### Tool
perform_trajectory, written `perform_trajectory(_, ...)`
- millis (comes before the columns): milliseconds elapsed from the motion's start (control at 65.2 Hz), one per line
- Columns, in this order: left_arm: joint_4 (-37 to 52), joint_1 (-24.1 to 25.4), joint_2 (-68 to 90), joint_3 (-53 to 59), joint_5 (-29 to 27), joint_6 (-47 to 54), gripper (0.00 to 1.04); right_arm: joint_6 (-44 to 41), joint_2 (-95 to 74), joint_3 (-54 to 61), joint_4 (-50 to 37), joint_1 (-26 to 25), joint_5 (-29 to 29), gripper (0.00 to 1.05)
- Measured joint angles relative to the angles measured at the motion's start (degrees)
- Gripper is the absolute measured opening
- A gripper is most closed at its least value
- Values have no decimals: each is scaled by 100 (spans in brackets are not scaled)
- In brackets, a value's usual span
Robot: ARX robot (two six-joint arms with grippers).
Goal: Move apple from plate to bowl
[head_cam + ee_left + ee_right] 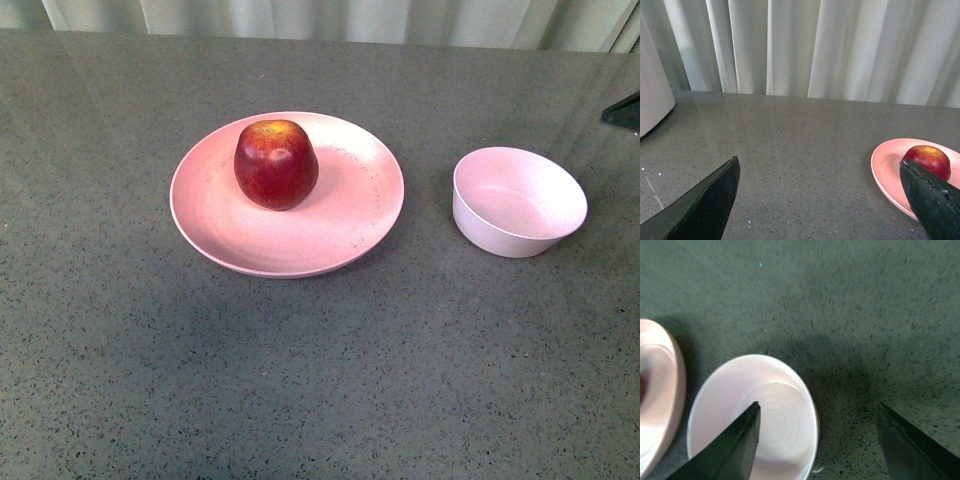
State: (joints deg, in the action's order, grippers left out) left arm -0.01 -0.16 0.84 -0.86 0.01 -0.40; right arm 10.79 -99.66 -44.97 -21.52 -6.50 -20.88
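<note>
The dark red apple [276, 163] stands upright on the wide pink plate [215, 235], a little behind its centre. To the right of the plate, with a gap between them, sits the small pale bowl [518, 200], with nothing in it. My left gripper [819, 165] is open over bare table, left of the plate [887, 167]; one of its fingers partly covers the apple [927, 159] in the left wrist view. My right gripper [819, 405] hangs open off to the right of the bowl [730, 390]. Nothing is held.
The table [320, 390] is dark grey speckled stone. Pale curtains [840, 45] hang behind its far edge. A large white rounded object [652, 95] stands at the far left. A dark part [625, 108] pokes in at the front view's right edge.
</note>
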Motion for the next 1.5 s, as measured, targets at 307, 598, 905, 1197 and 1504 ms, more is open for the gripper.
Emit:
perform_trajectory(307, 0, 0, 0, 0, 0, 0, 96, -442, 2339, 1937, -1652, -328, 603, 84)
perform_trajectory(598, 0, 0, 0, 0, 0, 0, 96, -988, 3635, 3399, -2999, 46, 1506, 32)
perform_trajectory(905, 0, 0, 0, 0, -2, 0, 96, -1058, 4876, 4041, -2404, 619, 2033, 2)
perform_trajectory(1197, 0, 0, 0, 0, 0, 0, 96, -1060, 5908, 4360, -1773, 638, 2087, 2)
perform_trajectory(1504, 0, 0, 0, 0, 0, 2, 96, -1060, 7088, 4367, -682, 638, 2087, 2)
